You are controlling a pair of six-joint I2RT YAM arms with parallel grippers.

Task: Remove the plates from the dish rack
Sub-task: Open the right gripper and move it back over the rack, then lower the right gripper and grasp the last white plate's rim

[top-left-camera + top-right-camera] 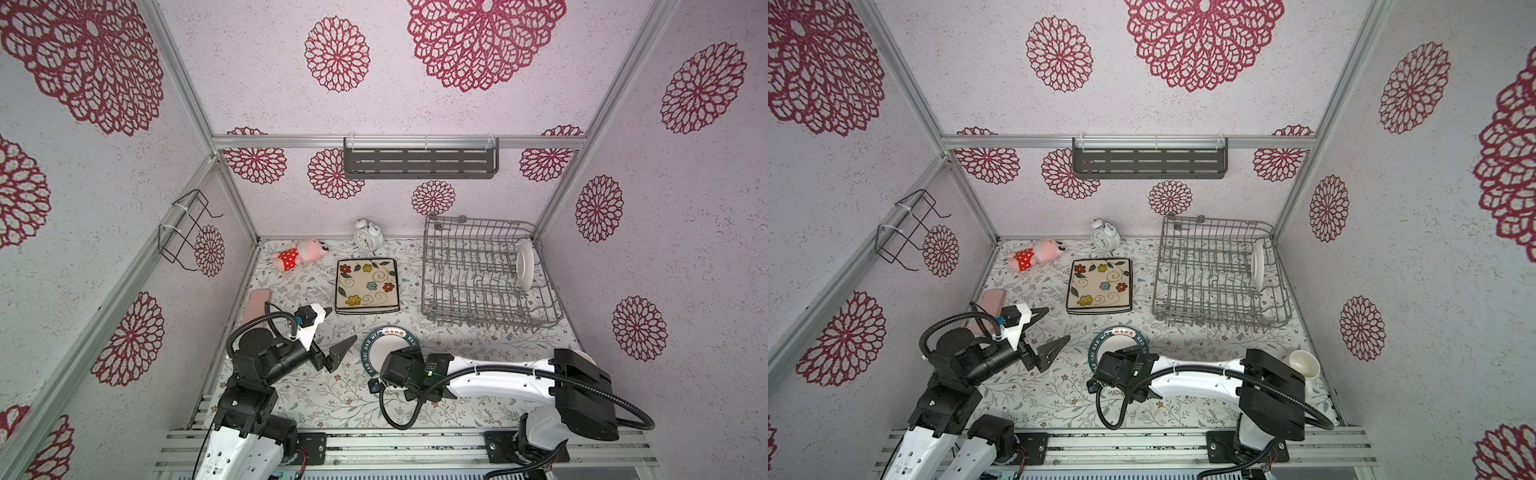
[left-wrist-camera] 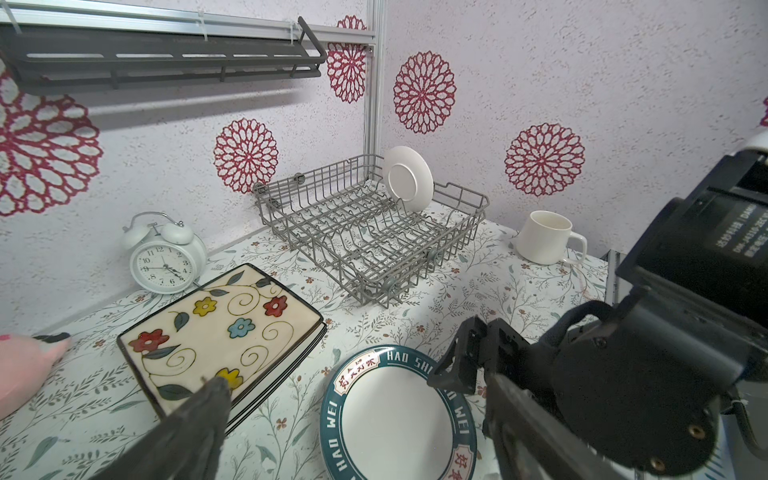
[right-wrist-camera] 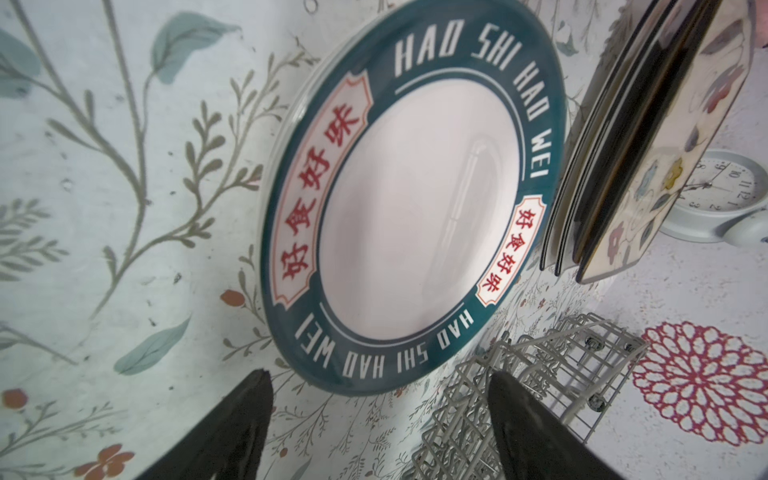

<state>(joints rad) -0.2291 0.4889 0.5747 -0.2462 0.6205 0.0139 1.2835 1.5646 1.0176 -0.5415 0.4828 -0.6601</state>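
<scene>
Right gripper (image 3: 379,376) gapes empty over the teal-rimmed plate (image 1: 384,345), left gripper (image 1: 343,323) wide too, and one white plate (image 1: 525,266), likely slick and breakable, stands in the rack (image 1: 490,322), so I'd pinch its top rim.

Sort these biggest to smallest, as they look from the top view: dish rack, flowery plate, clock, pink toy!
1. dish rack
2. flowery plate
3. pink toy
4. clock
</scene>
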